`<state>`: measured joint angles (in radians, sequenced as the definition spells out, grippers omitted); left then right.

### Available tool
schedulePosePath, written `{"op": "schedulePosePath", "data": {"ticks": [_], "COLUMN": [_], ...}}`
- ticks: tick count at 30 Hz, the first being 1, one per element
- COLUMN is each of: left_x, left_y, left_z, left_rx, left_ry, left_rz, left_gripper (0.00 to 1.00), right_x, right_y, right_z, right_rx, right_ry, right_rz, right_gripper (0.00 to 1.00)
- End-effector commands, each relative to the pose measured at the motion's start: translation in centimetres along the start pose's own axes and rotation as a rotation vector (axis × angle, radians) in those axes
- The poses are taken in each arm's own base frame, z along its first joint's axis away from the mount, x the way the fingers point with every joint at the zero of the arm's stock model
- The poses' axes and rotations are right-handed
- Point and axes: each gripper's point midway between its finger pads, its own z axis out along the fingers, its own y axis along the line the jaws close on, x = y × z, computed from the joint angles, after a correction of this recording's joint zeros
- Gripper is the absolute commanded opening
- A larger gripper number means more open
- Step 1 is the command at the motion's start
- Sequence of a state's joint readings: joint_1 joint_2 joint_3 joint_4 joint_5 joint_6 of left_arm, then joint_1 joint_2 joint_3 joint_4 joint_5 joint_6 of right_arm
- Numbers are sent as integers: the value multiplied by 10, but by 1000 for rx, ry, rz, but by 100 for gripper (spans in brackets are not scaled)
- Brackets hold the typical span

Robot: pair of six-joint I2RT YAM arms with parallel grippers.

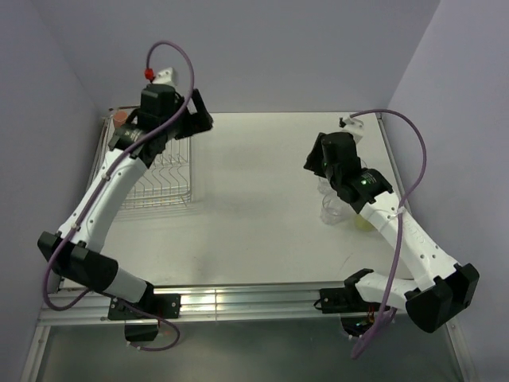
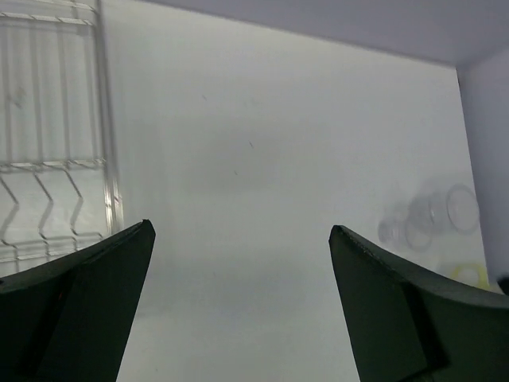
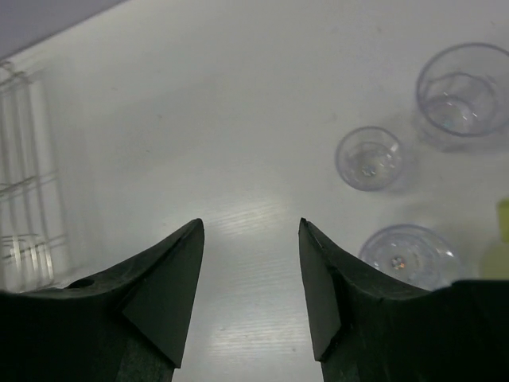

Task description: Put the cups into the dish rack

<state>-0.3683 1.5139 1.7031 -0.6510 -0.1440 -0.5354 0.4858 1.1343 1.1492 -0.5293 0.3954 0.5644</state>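
Observation:
The silver wire dish rack (image 1: 163,183) stands at the back left; it also shows in the left wrist view (image 2: 56,167) and the right wrist view (image 3: 20,199). A terracotta-orange mug (image 1: 119,119) peeks out at the rack's far corner, mostly hidden by my left arm. My left gripper (image 1: 203,119) hovers open and empty beside the rack's right edge. Three clear cups sit on the table in the right wrist view: a small one (image 3: 368,157), a larger one (image 3: 465,87) and a near one (image 3: 406,255). My right gripper (image 3: 250,278) is open and empty, just left of them.
A yellow-green object (image 1: 363,220) lies beside the clear cups, under the right arm; its edge shows in the right wrist view (image 3: 503,231). The white table (image 1: 254,191) is walled at the back and both sides.

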Motion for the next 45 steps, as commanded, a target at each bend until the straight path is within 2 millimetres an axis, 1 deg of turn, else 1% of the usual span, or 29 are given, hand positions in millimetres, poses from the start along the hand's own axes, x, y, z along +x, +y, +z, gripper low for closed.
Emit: {"op": "schedulePosePath", "data": {"ticks": [1,2,3,4,5,6,7,8,9,10,11,12,13,17,19,22,28,33,38,45], "left_x": [34,50,54,57,65,66,67,73,70,71,76,74,79,84,87,92,96,100,104,104], "left_y": [-35,-34,-43,-45,-46,-51,-53,-51,-52,-50,-47,-44,-40,-40,-37,-31,-31,-28,-26,-25], "left_z": [-22,-22,-34,-38,-40,-49,-53,-54,-60,-63,-62,-65,-64,-68,-66,-63,-62,-61,-57,-57], "left_rx": [137,141,172,179,192,222,235,241,252,254,248,242,233,257,249,224,233,223,213,206], "left_ry": [52,80,75,73,89,84,82,94,82,78,85,72,81,76,80,94,95,102,113,112], "left_rz": [59,79,91,92,93,95,89,89,86,84,87,86,88,84,89,99,100,102,107,109], "left_gripper": [99,99,99,99,99,99,99,99,99,99,99,99,99,99,99,99,99,99,99,99], "right_x": [28,31,37,49,51,60,63,67,71,78,83,90,94,107,113,117,124,127,133,141], "right_y": [-35,-38,-41,-47,-49,-55,-57,-58,-62,-67,-71,-79,-82,-86,-89,-94,-98,-103,-106,-112], "right_z": [5,2,1,1,-2,-2,-4,-3,-3,-2,0,1,4,11,16,21,32,38,45,52], "right_rx": [96,100,103,111,110,124,126,129,143,165,184,216,234,254,271,306,334,353,366,375], "right_ry": [122,129,141,165,159,175,179,187,198,215,224,231,241,268,281,283,308,304,323,337], "right_rz": [3,2,0,-4,13,11,16,22,23,17,19,12,12,13,9,5,-6,0,-7,2], "right_gripper": [58,58,58,59,60,60,60,60,60,60,60,60,60,58,56,51,49,49,45,43]}}
